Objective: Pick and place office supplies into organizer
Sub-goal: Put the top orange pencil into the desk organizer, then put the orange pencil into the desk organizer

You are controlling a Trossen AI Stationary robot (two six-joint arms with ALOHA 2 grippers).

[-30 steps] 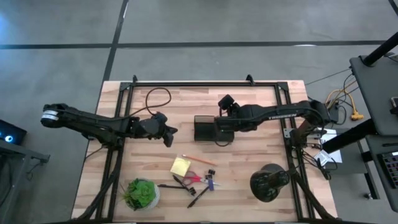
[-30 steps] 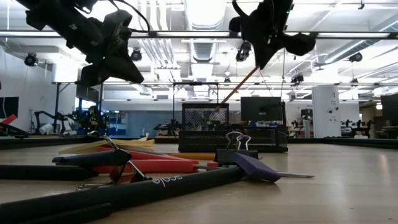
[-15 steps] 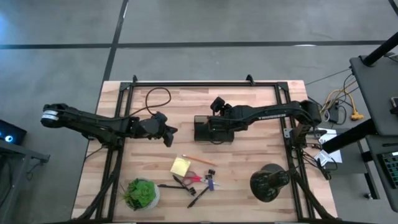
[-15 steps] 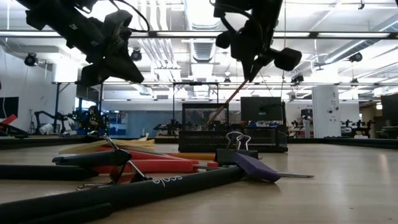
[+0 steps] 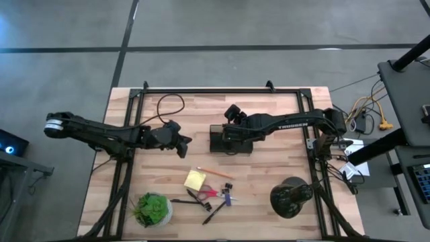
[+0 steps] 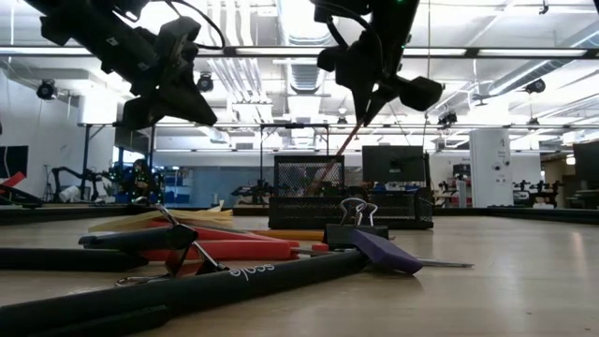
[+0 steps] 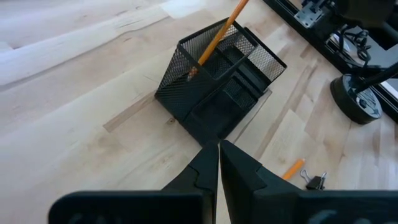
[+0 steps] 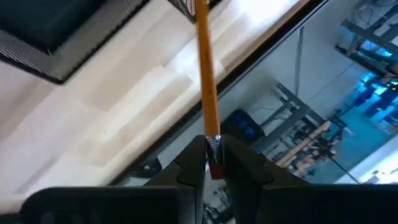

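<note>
Since a second ago the right gripper (image 5: 227,130) has shifted slightly leftward in the high view, staying over the organizer, carrying the orange pencil (image 6: 343,150) with it; in the low view that pencil's lower end, which hung just above the mesh box before, now sits down inside it. Everything else has stayed put, including the left gripper (image 5: 183,144), which hovers left of centre in the high view.

From overhead the pencil is hidden under the right arm. The right wrist view shows the fingers clamped on the pencil's eraser end (image 8: 212,149), the shaft running away toward the organizer (image 8: 37,31). The left wrist view shows the pencil leaning tilted in the box's taller rear compartment (image 7: 214,40), tip down against the mesh, and the left gripper's own jaws pressed together on nothing (image 7: 219,163).

The organizer (image 5: 229,140) sits at the middle of the high view. Below it, lower centre, lie the yellow sticky-note pad (image 5: 195,179), a second orange pencil (image 5: 215,172), the red-handled scissors (image 5: 206,193), black pens (image 5: 214,212), a black clip (image 5: 228,186) and a small purple piece (image 5: 227,199).

White lettering runs along the right arm (image 5: 290,124), reading "TROSSEN". The nearest pen in the low view carries pale writing (image 6: 251,272), not clearly legible.
</note>
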